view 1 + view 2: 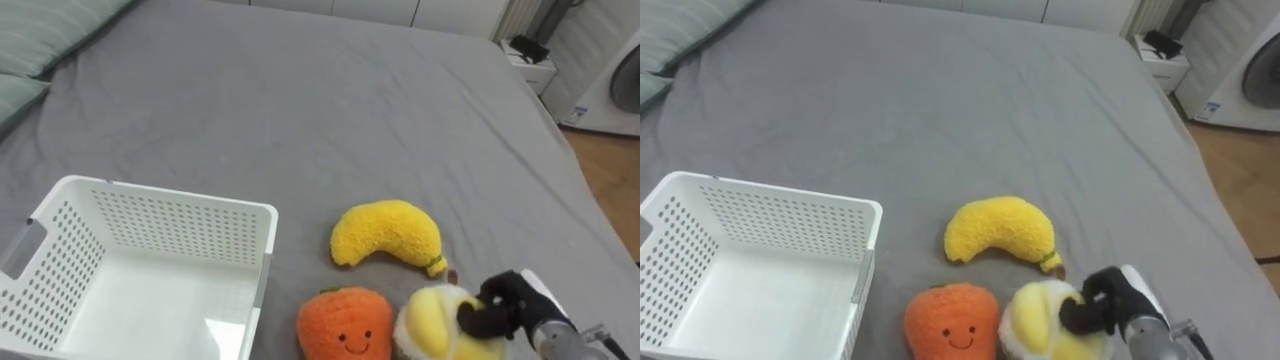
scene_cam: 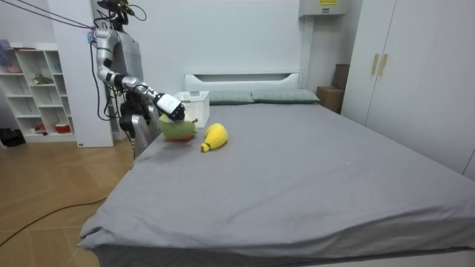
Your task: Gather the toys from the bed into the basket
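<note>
Three plush toys lie near the bed's near edge. A yellow banana [image 1: 388, 234] [image 1: 1002, 231] [image 2: 214, 136] rests on the grey cover. An orange toy with a smiling face [image 1: 344, 323] [image 1: 951, 322] sits in front of it. Beside it is a pale yellow-green plush [image 1: 437, 324] [image 1: 1043, 322] [image 2: 177, 128], and my right hand [image 1: 500, 305] [image 1: 1102, 303] [image 2: 172, 107] has its dark fingers curled round that plush. A white perforated basket [image 1: 60, 235] [image 1: 680, 238] [image 2: 194, 106] stands empty to the left of the toys.
The grey bed cover [image 1: 320, 120] stretches far ahead. Green pillows [image 1: 40, 40] lie at the head end on my left. A white appliance [image 1: 620, 80] and wooden floor [image 1: 610, 170] lie beyond the bed's right edge. In the room view I stand at the bed's side by a white shelf [image 2: 37, 96].
</note>
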Controlling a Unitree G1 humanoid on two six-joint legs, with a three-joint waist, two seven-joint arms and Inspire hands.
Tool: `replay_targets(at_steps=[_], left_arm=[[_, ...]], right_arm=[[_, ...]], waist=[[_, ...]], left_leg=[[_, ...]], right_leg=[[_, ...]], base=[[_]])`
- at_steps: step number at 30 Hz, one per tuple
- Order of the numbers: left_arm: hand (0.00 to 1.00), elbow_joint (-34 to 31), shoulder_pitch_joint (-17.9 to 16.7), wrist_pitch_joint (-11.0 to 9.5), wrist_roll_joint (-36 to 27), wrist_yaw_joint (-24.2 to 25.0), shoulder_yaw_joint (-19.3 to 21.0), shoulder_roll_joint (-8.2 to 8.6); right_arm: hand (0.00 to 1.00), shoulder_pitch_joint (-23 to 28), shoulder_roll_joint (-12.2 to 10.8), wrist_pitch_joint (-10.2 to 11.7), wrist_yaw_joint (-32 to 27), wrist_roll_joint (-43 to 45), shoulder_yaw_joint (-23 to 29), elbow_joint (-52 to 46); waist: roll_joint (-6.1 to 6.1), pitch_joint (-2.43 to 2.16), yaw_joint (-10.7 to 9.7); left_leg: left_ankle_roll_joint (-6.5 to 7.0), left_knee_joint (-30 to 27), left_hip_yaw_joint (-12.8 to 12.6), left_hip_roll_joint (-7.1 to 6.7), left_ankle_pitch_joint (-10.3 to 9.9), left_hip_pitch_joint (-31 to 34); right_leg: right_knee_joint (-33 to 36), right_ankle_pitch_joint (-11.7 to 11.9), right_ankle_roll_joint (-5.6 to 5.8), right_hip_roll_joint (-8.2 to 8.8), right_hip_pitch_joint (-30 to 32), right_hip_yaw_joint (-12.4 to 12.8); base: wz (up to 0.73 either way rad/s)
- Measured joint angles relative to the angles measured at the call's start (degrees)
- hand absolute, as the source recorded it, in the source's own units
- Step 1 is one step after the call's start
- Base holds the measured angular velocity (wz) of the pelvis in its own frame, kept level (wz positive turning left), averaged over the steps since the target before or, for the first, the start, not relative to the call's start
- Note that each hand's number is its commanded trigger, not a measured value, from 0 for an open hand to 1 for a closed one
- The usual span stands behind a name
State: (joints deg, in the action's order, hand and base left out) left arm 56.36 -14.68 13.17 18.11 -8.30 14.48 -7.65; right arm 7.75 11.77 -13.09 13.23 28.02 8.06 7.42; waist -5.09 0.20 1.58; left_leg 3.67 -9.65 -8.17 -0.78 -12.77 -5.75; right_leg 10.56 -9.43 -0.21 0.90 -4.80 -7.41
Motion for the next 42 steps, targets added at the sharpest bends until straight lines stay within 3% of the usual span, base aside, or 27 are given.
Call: replay_targets(at_steps=[4,10,17,23,30,38,40,42], left_arm=[[0.00,0.5,0.4,-0.6,-0.1,0.1,0.0,0.17],[0.00,1.1,0.8,-2.0,0.1,0.0,0.1,0.12],[0.00,1.2,1.1,-2.2,0.0,0.0,0.0,0.10],[0.00,1.6,1.4,-1.9,0.1,-0.2,-0.1,0.12],[0.00,1.6,3.5,-1.9,-0.5,-0.1,-3.0,0.31],[0.00,1.6,5.6,-2.1,-0.5,-0.1,-4.8,-0.08],[0.00,1.6,6.0,-2.0,-0.5,-0.1,-4.7,-0.14],[0.00,1.6,6.0,-1.9,-0.5,-0.2,-4.7,-0.14]], right_arm=[[1.00,-1.8,0.5,-0.7,2.0,-1.2,0.1,-8.3],[1.00,-4.5,0.5,-0.7,3.7,-0.8,-0.1,-13.3],[1.00,-6.7,0.6,-0.8,4.6,-0.6,-0.5,-15.1],[1.00,-12.0,0.6,-2.5,5.8,-0.2,-4.6,-15.2],[1.00,-15.6,0.3,-3.2,8.7,-0.2,-11.4,-15.1],[1.00,-18.8,0.1,-3.6,10.8,-1.4,-16.1,-15.1],[1.00,-19.9,0.1,-4.1,10.8,-2.7,-17.1,-14.9],[1.00,-21.0,0.2,-4.2,10.8,-2.8,-18.5,-14.8]], waist=[[0.05,0.02,0.1],[-0.01,-0.22,1.1],[-0.16,-0.44,3.2],[-0.23,-0.47,3.7],[-0.20,0.01,6.6],[-1.48,0.11,9.7],[-1.98,0.27,11.4],[-2.09,0.46,11.8]], left_leg=[[0.00,0.0,-0.1,0.01,0.0,0.1],[0.00,0.0,-0.1,0.01,0.0,0.2],[0.01,0.0,-0.2,0.01,0.0,0.1],[0.01,-0.1,0.5,-0.02,0.0,0.3],[0.09,-0.2,1.2,-0.18,0.1,0.8],[0.26,-0.8,3.7,-0.77,0.6,3.0],[0.25,-0.8,3.9,-0.85,0.7,3.2],[0.23,-0.9,4.2,-0.86,0.7,3.4]], right_leg=[[0.0,0.0,0.00,-0.02,0.1,0.1],[0.0,0.0,0.00,0.01,0.2,-0.1],[0.1,0.0,0.00,0.07,0.2,-0.2],[0.0,0.0,0.00,0.16,-0.1,-0.9],[-0.1,0.0,0.00,0.43,0.0,-2.5],[-0.3,0.0,0.02,1.02,0.9,-5.3],[-0.7,0.0,0.06,1.04,0.9,-5.4],[-0.8,0.0,0.06,1.02,0.9,-5.6]], base=[[0.00],[0.00],[0.00],[0.05],[0.08],[0.15],[0.05],[0.06]])
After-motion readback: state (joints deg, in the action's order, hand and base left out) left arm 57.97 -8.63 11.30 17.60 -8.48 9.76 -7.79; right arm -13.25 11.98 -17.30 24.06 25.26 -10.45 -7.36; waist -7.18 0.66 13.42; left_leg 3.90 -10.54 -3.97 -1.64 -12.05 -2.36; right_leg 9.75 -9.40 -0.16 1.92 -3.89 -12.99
